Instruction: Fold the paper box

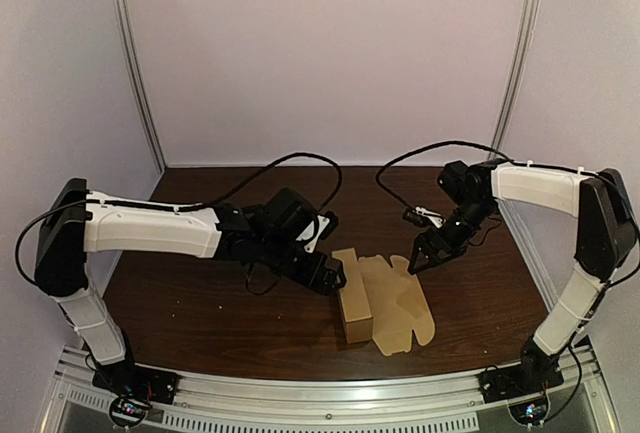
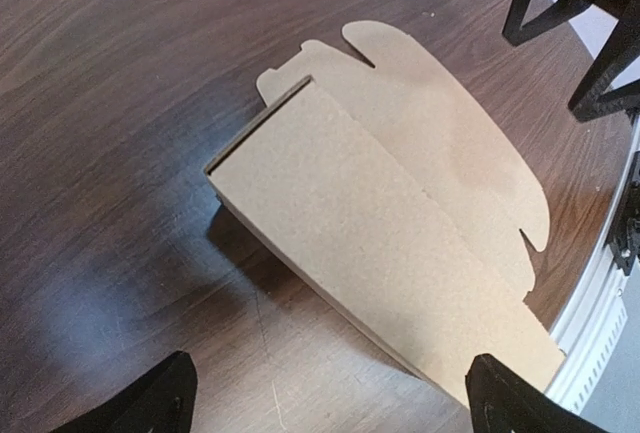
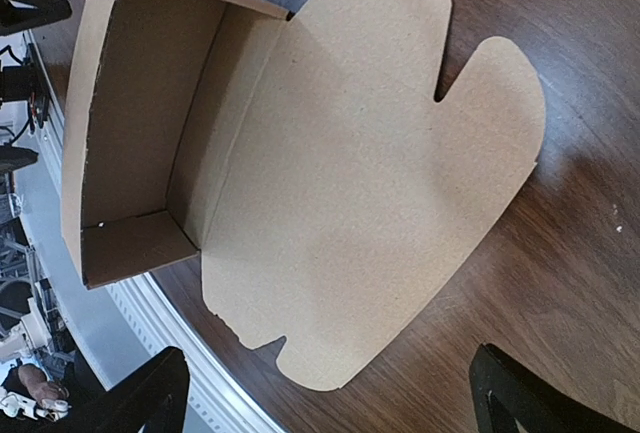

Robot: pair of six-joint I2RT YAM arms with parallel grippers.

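Note:
A brown paper box point(image 1: 354, 305) rests on its side on the dark wooden table point(image 1: 200, 303), its open lid flap point(image 1: 400, 303) lying flat to the right. The left wrist view has the box's outer wall point(image 2: 400, 223) from above; the right wrist view looks into its empty tray point(image 3: 140, 123) with the lid flap point(image 3: 370, 183) spread out. My left gripper point(image 1: 335, 278) is open, just left of the box's far end. My right gripper point(image 1: 420, 256) is open, hovering above the flap's far edge. Neither gripper holds anything.
Black cables point(image 1: 300, 161) trail over the far part of the table. A metal rail point(image 1: 330, 393) runs along the near edge, close to the box's near end. Pale walls enclose the back and both sides.

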